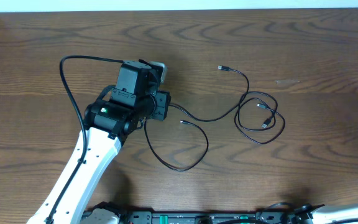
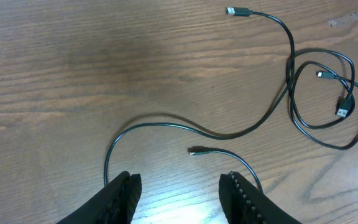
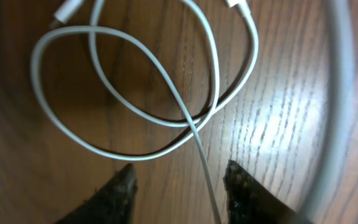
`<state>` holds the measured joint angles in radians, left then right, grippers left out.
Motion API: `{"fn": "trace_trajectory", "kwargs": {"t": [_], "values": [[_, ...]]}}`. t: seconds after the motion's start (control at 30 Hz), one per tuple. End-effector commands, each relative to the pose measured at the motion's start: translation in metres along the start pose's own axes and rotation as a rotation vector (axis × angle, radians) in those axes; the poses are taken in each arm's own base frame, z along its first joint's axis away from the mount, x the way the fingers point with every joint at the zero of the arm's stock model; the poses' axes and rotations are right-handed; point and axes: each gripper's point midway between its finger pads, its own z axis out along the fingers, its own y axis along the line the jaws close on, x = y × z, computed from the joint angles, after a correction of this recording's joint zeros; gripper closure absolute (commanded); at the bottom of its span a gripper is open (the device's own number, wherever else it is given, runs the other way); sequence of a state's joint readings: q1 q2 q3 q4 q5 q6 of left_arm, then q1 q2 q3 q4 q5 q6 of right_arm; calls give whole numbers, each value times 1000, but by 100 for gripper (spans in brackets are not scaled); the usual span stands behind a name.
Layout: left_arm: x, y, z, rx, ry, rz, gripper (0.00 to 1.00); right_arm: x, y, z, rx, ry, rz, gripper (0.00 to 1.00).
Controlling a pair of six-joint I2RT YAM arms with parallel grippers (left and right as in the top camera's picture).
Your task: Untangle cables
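Grained wood table (image 1: 303,37) | thin black cables (image 2: 289,62) looped | white cord (image 3: 194,132) coiled | left fingers (image 2: 122,194) wide | right fingers (image 3: 118,191) wide

Thin black cables (image 2: 291,53) and a whitish cord (image 3: 191,122) lie on a brown table (image 1: 328,56) with darker wood grain.

Robotics lab bench, most likely. Plain wood-grain counter (image 1: 316,180), white robot arm (image 1: 82,165) rising from its near edge, black base rail (image 1: 185,218) with small green lights there. Pale strip (image 1: 166,5) along the far edge. Thin loose cables (image 2: 290,53) lie on the counter.
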<state>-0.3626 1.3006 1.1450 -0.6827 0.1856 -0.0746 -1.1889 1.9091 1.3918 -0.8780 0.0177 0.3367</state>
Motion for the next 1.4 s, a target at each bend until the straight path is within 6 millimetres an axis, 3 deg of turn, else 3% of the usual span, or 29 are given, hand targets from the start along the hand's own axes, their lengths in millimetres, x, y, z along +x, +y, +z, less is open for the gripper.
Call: {"fn": "trace_trajectory", "kwargs": {"t": [0.0,0.03,0.1,0.13,0.17,0.37,0.57,0.63,0.73,0.8,0.83,0.87,1.0,1.17,1.37], "values": [[-2,-1,0,10,-5,0,53,-17,4,-49,-35,-141,10,34],[-2,-1,0,10,-5,0,53,-19,3,-57,-31,-167,23,27],[-2,-1,0,10,-4,0,53,-23,-2,-73,-17,-214,30,24],[-2,-1,0,10,-4,0,53,-23,-2,-79,-19,-229,31,10],[-1,-1,0,10,-3,-1,53,-23,-2,-85,-24,-241,32,5],[1,-1,0,9,6,22,53,-18,-6,-111,-30,-281,42,1],[4,0,0,7,19,23,53,-12,-7,-124,-33,-297,45,1],[3,0,0,7,16,25,52,-8,5,-127,-73,-292,21,1],[0,0,0,8,5,33,43,2,57,-143,-231,-316,-162,1],[-4,-1,0,10,-12,43,37,15,94,-161,-301,-365,-322,1],[-6,-1,0,11,-21,49,22,24,111,-171,-326,-393,-399,1],[-9,-2,-1,12,-32,58,13,35,129,-180,-352,-418,-479,1],[-17,-2,-1,11,-68,73,7,91,189,-212,-452,-485,-768,1],[-18,-2,-1,8,-72,80,6,156,225,-227,-541,-454,-935,1],[-18,-1,-1,5,-73,80,6,226,239,-226,-583,-345,-1089,1]]}}
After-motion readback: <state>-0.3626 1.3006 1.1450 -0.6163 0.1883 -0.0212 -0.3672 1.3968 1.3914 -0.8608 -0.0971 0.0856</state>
